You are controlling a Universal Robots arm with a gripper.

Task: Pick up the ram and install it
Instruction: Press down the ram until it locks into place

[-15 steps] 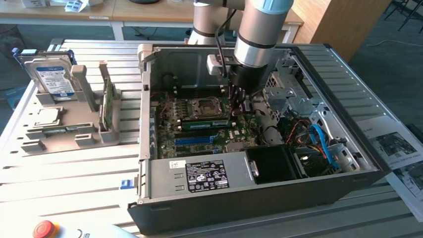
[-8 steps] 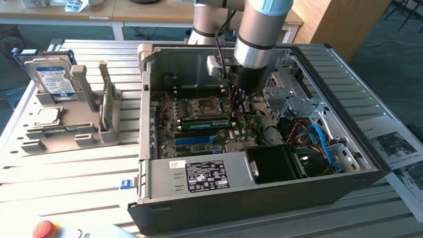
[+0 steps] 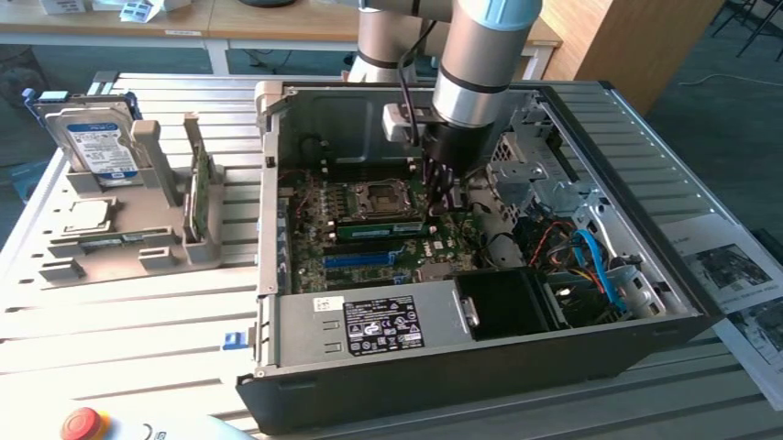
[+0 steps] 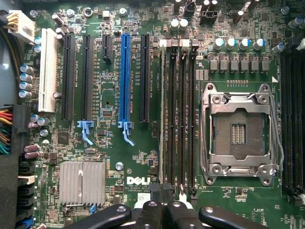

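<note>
Even, bright daylight; soft shadows, slight blur.

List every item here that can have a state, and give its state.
computer case: open, side panel off.
fingers: shut, over the memory slots.
ram: standing in a memory slot below the fingers.
CPU socket: empty.
hard drive: upright in its holder.

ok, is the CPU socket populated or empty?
Empty. The CPU socket shows its bare contact field in the wrist view, with no chip or cooler seated over it.
</note>
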